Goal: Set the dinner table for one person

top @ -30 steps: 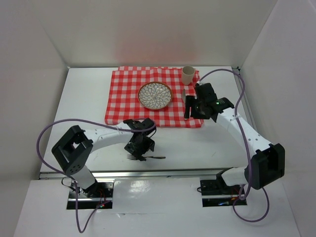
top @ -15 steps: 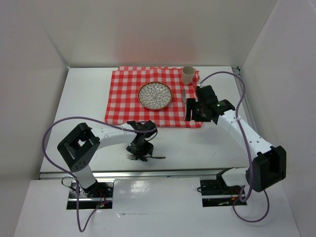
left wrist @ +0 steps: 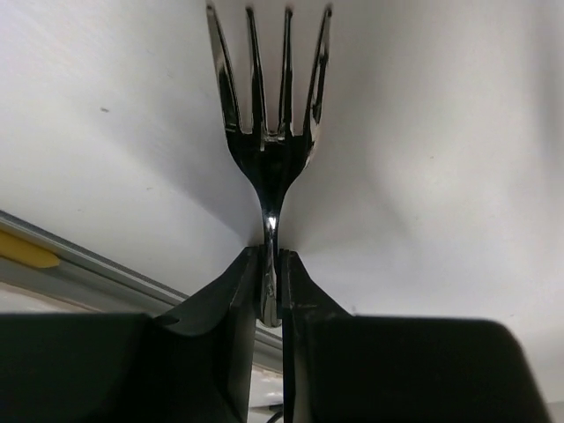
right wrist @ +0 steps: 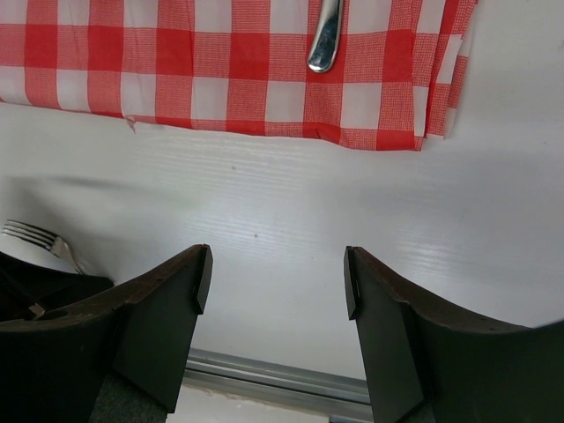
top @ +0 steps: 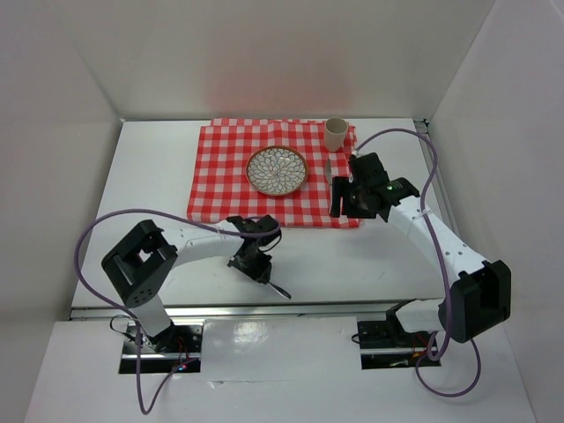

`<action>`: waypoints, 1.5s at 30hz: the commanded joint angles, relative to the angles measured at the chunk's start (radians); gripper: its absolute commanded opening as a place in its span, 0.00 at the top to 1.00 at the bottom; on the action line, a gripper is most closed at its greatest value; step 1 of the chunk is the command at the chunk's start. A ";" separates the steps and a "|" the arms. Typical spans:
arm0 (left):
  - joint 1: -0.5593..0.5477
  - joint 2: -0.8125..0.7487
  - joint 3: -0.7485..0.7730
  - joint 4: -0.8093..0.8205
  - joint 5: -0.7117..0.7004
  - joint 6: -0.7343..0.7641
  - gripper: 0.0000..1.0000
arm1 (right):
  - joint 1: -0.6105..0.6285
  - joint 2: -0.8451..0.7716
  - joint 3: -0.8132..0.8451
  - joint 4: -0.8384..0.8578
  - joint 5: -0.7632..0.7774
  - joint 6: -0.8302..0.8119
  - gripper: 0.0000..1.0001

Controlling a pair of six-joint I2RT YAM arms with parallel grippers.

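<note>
My left gripper [top: 255, 265] is shut on a metal fork [left wrist: 269, 115], pinching its neck just below the tines, low over the dinner table [top: 154, 176] near its front edge. The fork's handle [top: 280, 289] sticks out toward the lower right in the top view. A patterned plate [top: 277, 170] sits on the red-and-white checked cloth [top: 220, 189], with a beige cup [top: 335, 134] at the cloth's far right corner. My right gripper [top: 339, 197] hangs open over the cloth's right edge with nothing between its fingers [right wrist: 167, 300].
A metal utensil [right wrist: 323, 40] lies on the cloth to the right of the plate, close to my right gripper. White walls enclose the table on three sides. A metal rail [right wrist: 282, 379] runs along the table's front edge.
My left gripper has closed on the fork, which lay flat with its handle pointing right. The handle has swung toward the near right. My right arm has stayed still.
</note>
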 commanded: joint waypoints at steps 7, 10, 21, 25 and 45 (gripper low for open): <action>-0.020 -0.238 0.134 -0.286 -0.295 0.006 1.00 | 0.007 -0.021 0.045 -0.028 0.014 -0.010 0.29; 0.074 -0.229 0.269 -0.218 -0.417 0.451 1.00 | 0.007 -0.012 0.063 -0.028 0.005 -0.001 0.29; 0.375 0.199 0.910 -0.418 -0.658 1.303 1.00 | 0.007 -0.023 0.103 -0.037 0.026 0.009 0.29; 0.441 0.347 1.051 -0.347 -0.543 1.492 1.00 | -0.014 0.012 0.115 -0.037 0.049 -0.001 0.29; 0.553 0.736 1.274 -0.310 -0.279 1.626 1.00 | -0.074 0.097 0.097 -0.046 0.100 -0.021 0.29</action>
